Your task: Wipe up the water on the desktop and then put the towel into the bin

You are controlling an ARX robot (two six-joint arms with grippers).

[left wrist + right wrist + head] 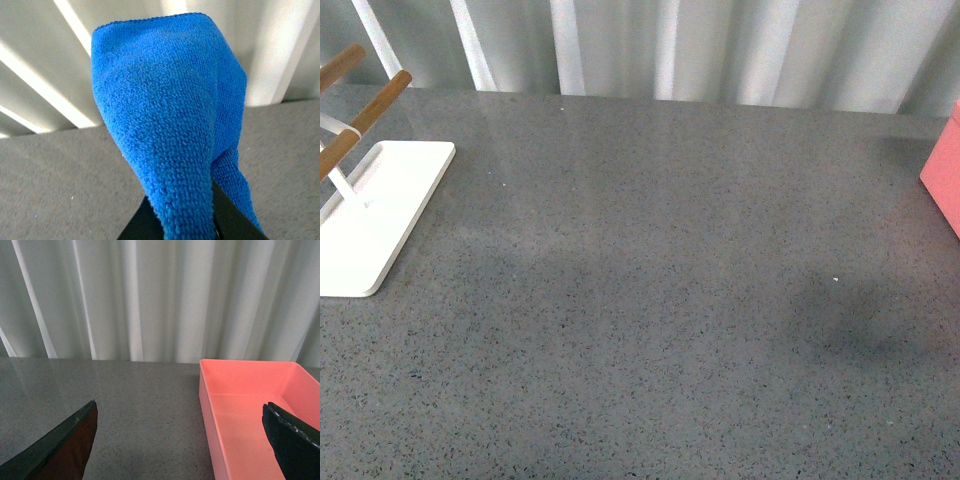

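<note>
The dark-grey speckled desktop (650,280) fills the front view; neither arm shows there. The bin (944,170) is a salmon-pink corner at the right edge. In the left wrist view my left gripper (187,220) is shut on the bright blue towel (165,110), which bunches up from the jaws and hangs above the desktop (55,170). In the right wrist view my right gripper (182,440) is open and empty above the desktop (145,410), with one finger over the open pink bin (240,405), which is empty inside.
A flat white tray base (370,215) with wooden rods (365,120) stands at the left edge of the desktop. Pale pleated curtains (670,45) hang along the far edge. A faint dark shadow (860,310) lies on the desktop near the bin.
</note>
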